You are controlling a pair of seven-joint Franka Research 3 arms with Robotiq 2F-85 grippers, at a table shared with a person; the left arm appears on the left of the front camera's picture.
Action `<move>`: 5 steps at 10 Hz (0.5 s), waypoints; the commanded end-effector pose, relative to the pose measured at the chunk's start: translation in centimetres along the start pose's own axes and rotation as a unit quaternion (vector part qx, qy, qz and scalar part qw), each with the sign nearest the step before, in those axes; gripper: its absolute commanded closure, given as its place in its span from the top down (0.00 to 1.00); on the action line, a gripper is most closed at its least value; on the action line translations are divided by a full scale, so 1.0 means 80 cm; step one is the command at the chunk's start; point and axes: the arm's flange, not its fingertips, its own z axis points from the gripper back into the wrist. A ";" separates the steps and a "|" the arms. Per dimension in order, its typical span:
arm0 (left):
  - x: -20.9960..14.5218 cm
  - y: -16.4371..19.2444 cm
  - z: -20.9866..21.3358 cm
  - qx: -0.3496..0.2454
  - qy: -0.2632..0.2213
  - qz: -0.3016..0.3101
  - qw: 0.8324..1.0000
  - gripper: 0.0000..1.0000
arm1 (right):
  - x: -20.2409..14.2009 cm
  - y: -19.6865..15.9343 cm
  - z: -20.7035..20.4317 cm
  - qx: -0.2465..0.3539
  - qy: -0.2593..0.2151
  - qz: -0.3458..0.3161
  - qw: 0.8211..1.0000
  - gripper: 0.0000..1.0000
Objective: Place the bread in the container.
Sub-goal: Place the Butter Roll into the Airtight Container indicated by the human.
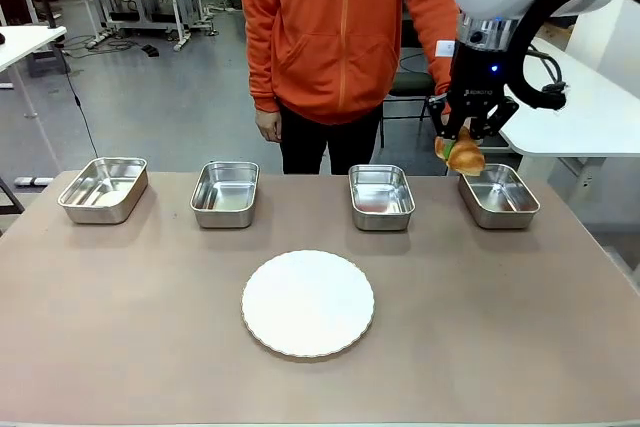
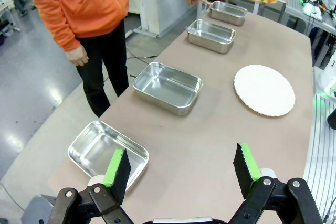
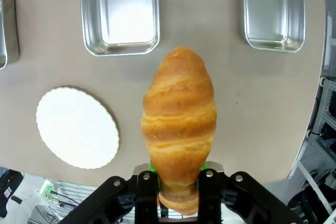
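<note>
The right gripper point(image 1: 455, 145), at the upper right of the front view, is clenched on the golden-brown ridged croissant point(image 1: 466, 159), held aloft by the left rim of the rightmost shiny rectangular steel tray point(image 1: 500, 199). The left gripper point(image 2: 181, 169) is spread wide, empty. A round white scalloped plate point(image 1: 308, 304) lies mid-frame on the brown table point(image 1: 120, 327).

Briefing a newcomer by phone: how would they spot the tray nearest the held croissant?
Four steel trays line the table's far edge, before the person in orange. Take the tray at the robot's right end; only it has the croissant held in the air beside it.
</note>
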 end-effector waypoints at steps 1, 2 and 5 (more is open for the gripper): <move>0.001 -0.001 0.000 -0.003 -0.008 -0.007 1.000 1.00 | 0.005 -0.005 -0.004 0.001 0.000 -0.004 1.000 0.29; 0.001 -0.001 0.000 -0.003 -0.008 -0.007 1.000 1.00 | 0.029 -0.049 0.003 0.016 -0.035 -0.008 0.999 0.29; 0.001 -0.001 0.000 -0.003 -0.008 -0.007 1.000 1.00 | 0.067 -0.149 -0.011 0.025 -0.068 -0.010 0.997 0.29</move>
